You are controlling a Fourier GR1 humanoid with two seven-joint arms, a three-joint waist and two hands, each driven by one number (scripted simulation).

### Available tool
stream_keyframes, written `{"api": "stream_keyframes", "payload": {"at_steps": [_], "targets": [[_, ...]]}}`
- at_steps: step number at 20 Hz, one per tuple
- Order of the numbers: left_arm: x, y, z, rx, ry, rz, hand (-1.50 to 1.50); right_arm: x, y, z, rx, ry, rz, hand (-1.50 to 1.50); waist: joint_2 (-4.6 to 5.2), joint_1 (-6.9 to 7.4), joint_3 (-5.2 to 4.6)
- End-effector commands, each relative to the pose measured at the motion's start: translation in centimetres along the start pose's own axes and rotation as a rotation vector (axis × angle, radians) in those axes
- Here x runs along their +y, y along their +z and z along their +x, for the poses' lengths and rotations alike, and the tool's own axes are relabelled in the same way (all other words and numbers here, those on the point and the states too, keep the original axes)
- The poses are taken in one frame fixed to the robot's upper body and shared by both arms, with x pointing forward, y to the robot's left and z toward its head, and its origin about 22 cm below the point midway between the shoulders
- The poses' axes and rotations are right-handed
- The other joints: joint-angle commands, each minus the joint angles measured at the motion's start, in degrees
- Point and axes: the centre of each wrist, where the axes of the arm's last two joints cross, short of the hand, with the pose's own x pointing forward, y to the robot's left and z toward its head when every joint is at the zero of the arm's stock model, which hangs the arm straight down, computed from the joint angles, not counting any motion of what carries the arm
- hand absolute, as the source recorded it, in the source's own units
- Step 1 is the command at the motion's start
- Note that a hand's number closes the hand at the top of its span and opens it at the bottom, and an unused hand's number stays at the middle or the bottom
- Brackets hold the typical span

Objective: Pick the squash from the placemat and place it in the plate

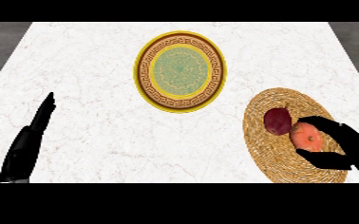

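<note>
Orange against the woven placemat (265, 147), the squash (306, 136) lay below and to the right of the plate (210, 71). The right hand (344, 137) was curled round it from the side away from the plate. A dark red fruit (278, 120) touched it on the side nearer the plate, so a clean lift probably meant rising straight up before swinging across, sparing that neighbour. The left hand (28, 142) rested open, well below and left of the plate.

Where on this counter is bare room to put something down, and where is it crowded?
Bare counter lies between the left hand and the plate. Crowded: the placemat, where the right hand curls round the squash beside a dark red fruit.
</note>
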Motion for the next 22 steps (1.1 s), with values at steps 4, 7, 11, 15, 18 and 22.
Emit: {"api": "stream_keyframes", "payload": {"at_steps": [4,7,11,15,18,22], "targets": [[-0.1,-1.1,-1.5,0.017,0.011,-0.005,0.0,1.3,-1.7,0.7,-0.063,0.01,-0.018,1.5,0.16,0.07,0.24],[0.7,-2.2,0.1,-0.003,-0.001,0.002,0.0,-2.7,-2.9,2.9,-0.067,0.131,-0.019,1.5,0.31,0.55,0.25],[-2.1,-2.2,1.3,-0.082,0.02,-0.08,0.0,-6.4,-4.2,9.5,-0.123,0.538,-0.081,1.5,1.75,6.63,0.33],[-1.2,-2.8,1.5,-0.097,0.001,-0.093,0.0,-9.3,-5.6,11.9,-0.115,0.702,-0.118,1.5,2.28,8.07,0.5],[-3.1,-2.8,1.6,-0.083,0.019,-0.094,0.0,-10.1,-6.9,12.0,-0.209,0.722,-0.218,1.5,2.14,6.33,0.59],[-2.5,-3.0,2.3,-0.071,0.01,-0.069,0.0,-11.0,-8.4,13.1,-0.313,0.7,-0.327,1.5,1.63,5.04,0.55]]}}
